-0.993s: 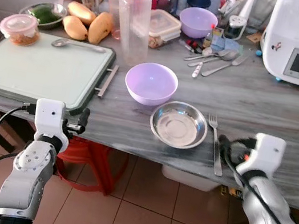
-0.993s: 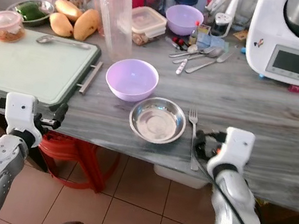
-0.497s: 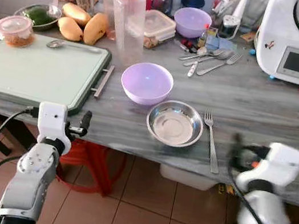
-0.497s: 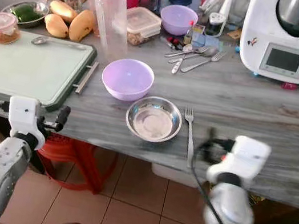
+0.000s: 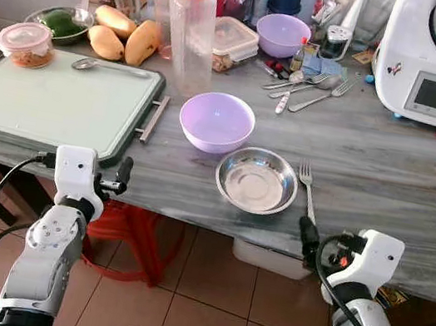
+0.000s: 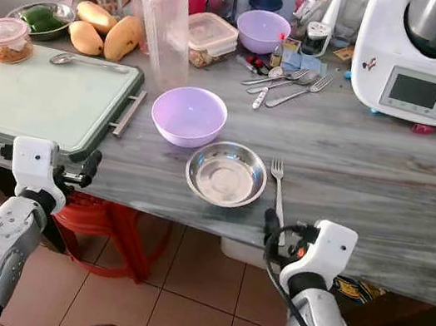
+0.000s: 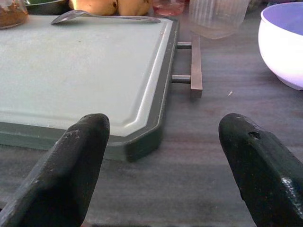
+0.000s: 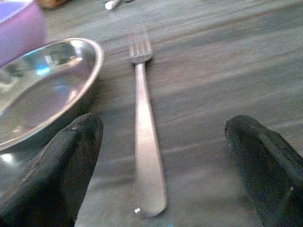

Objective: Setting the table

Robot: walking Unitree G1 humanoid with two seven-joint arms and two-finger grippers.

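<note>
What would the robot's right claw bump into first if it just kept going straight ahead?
Most likely the silver metal fork, which lies on the grey counter between the open fingers of the right gripper, handle end nearest. The round steel dish sits just beside that line, so depth is a guess.

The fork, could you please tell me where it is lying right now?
The fork lies on the counter just right of the steel bowl, its handle pointing at the open right hand.

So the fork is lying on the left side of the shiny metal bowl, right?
Not quite: the fork lies on the right side of the shiny metal bowl, flat on the counter. The left eye view shows it, with the right gripper near its handle.
</note>
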